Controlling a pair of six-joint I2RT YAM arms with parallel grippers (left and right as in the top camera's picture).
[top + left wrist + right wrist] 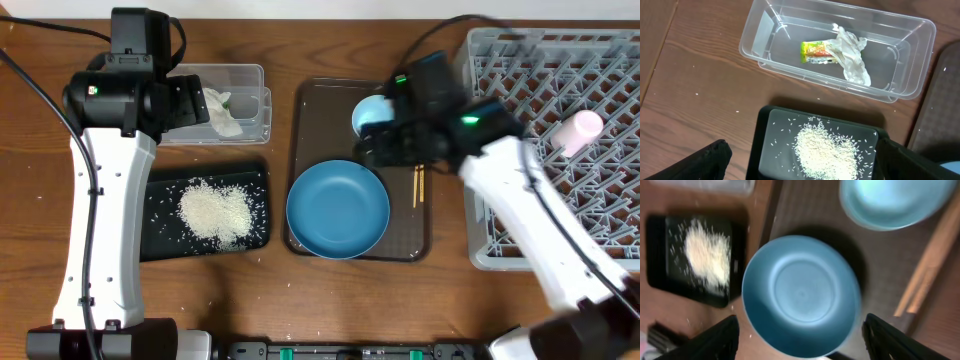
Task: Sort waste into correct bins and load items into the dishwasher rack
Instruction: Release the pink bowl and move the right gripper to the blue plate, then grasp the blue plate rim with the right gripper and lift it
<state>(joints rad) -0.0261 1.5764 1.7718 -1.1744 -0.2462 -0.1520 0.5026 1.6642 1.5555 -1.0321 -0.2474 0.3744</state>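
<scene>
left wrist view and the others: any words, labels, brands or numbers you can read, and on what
No text can be read in any view.
Yellow-green wrapper in the clear plastic tub: coloured print, too small and blurred to read.
Black tray, dark-blue bowl, light-blue bowl, grey dishwasher rack: no text seen.

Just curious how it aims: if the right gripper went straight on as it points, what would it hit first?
Most likely the wide dark-blue bowl, centred ahead of the right gripper with its jaws open; the gap between them is hard to judge.
</scene>
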